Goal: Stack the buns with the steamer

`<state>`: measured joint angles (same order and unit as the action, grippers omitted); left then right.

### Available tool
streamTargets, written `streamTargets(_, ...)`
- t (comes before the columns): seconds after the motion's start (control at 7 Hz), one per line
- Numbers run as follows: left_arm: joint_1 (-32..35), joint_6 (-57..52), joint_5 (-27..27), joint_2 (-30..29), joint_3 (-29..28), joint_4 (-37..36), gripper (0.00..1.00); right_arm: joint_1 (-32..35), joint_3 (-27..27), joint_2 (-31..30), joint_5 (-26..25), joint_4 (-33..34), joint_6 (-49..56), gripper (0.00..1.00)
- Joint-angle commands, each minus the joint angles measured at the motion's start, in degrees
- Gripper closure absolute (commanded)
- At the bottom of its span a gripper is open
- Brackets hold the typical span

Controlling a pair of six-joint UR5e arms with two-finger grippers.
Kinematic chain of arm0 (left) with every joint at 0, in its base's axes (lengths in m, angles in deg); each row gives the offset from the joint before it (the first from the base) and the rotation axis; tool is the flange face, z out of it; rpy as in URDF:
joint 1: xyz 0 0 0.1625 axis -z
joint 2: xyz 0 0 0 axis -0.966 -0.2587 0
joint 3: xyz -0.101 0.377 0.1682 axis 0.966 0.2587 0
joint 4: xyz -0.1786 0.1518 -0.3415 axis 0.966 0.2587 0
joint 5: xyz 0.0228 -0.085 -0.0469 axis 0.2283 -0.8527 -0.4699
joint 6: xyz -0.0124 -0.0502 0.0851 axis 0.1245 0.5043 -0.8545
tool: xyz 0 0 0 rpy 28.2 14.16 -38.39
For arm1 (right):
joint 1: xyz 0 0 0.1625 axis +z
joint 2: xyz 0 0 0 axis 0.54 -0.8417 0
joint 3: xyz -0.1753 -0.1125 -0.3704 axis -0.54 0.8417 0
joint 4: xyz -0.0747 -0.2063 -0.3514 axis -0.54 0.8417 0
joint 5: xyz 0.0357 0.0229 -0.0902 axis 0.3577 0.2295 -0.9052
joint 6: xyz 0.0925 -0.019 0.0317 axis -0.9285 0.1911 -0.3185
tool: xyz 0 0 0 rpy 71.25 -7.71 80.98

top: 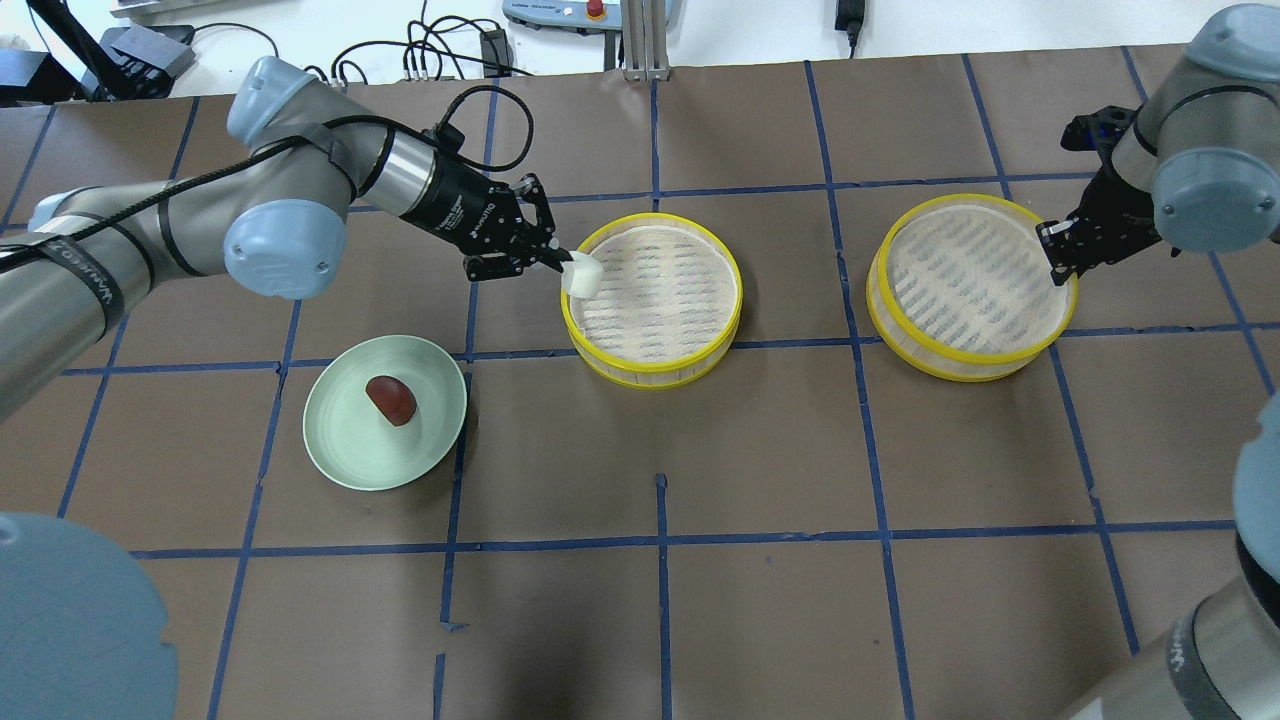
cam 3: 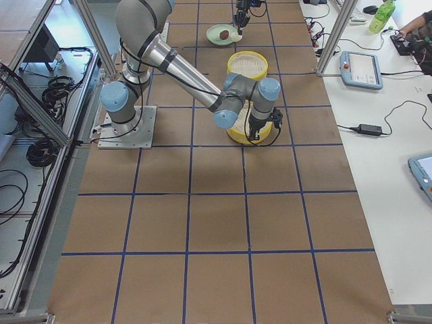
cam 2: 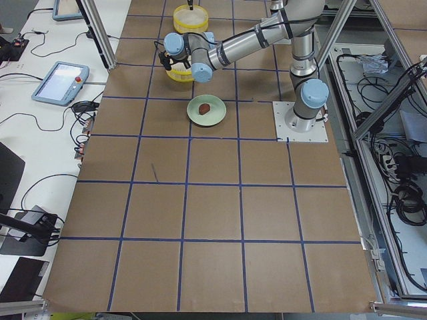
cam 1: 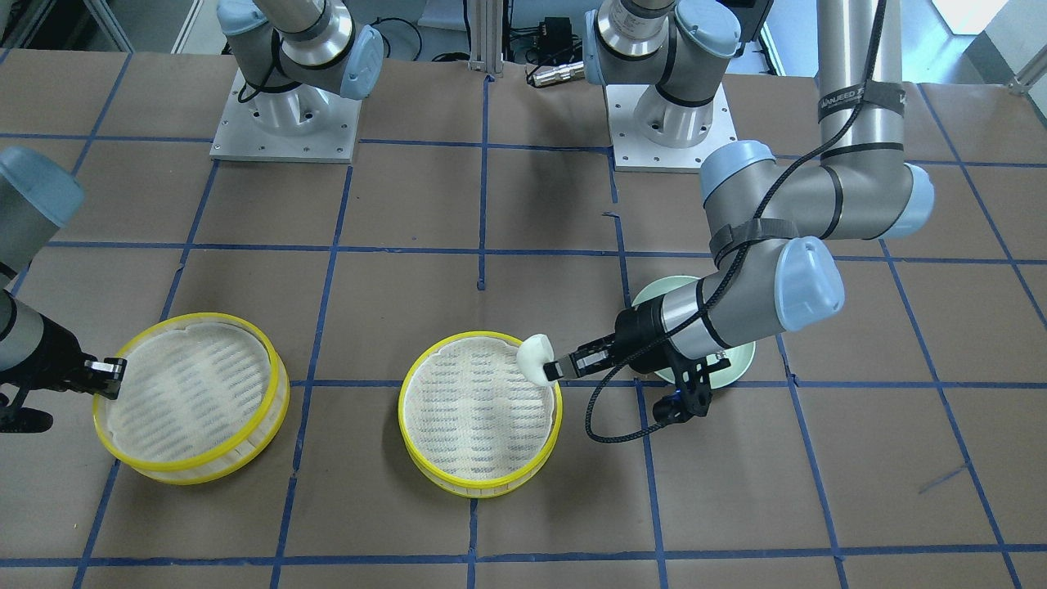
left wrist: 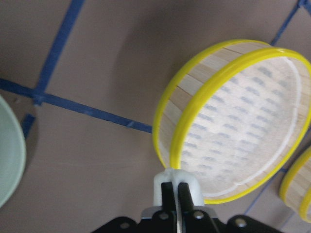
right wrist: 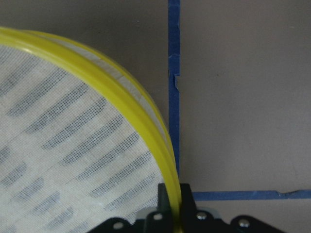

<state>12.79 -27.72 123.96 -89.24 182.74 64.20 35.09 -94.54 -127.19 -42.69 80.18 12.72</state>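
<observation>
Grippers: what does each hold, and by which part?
The left gripper pinches the white blocky bun by one end; the right gripper clamps a yellow-rimmed mesh-floored steamer tray by its rim.

A brown bench (top: 780, 450) carries a grid of blue tape lines (top: 660, 541); in the right-side view a white table (cam 3: 385, 169) at 3 o'clock holds a tablet (cam 3: 360, 69)

Brown paper-covered tabletop (top: 760, 450) crossed by a grid of blue tape lines (top: 660, 540), pale green round plate (top: 345, 440) resting on the tabletop, white bench (cam 3: 398, 229) alongside the tabletop carrying a teach pendant (cam 3: 361, 69), black power adapter (cam 3: 370, 127), green bottle (cam 3: 382, 15)
</observation>
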Motion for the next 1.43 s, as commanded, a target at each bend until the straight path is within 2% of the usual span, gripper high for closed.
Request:
streamTargets(0.0,1.41,1.13,-1.01,-0.91,0.0,-1.43,0.0,0.6,2.4,-1.56,0.34,-3.93,-2.69,0.92)
streamTargets(0.14,1.41,0.95,-0.93,-0.91,-0.08,-1.43,0.0,0.95,3.29,-1.66,0.35,-5.6,-4.09,0.92)
streamTargets(0.29,1.41,-0.01,3.25,-0.3,-0.08,-1.43,0.0,3.3,3.47,-2.09,0.26,-5.8,-6.8,0.92)
streamTargets(0.43,1.41,-6.19,14.26,0.84,-0.08,-1.0,0.0,7.16,4.08,-4.53,0.17,-6.93,-12.66,0.92)
streamTargets(0.57,0.98,-15.48,22.63,1.46,1.66,0.22,0.0,11.55,4.87,-5.95,0.17,-8.94,-20.89,0.92)
streamTargets(0.71,0.1,-19.05,33.68,2.24,3.33,1.89,0.0,17.25,7.05,-6.4,-0.27,-12.35,-28.63,0.92)
streamTargets(0.86,-1.38,-24.22,42.4,2.69,6.3,1.91,0.0,22.7,9.16,-5.71,0.17,-13.17,-37.93,0.92)
streamTargets(1.0,-5.4,-29.41,43.62,2.61,8.51,1.47,0.0,26.15,9.53,-4.48,0.34,-12.83,-43.86,0.92)
streamTargets(1.29,-7.37,-31.3,44.07,1.38,10.1,1.55,0.0,30.99,9.53,-2.2,0.17,-11.78,-50.57,0.92)
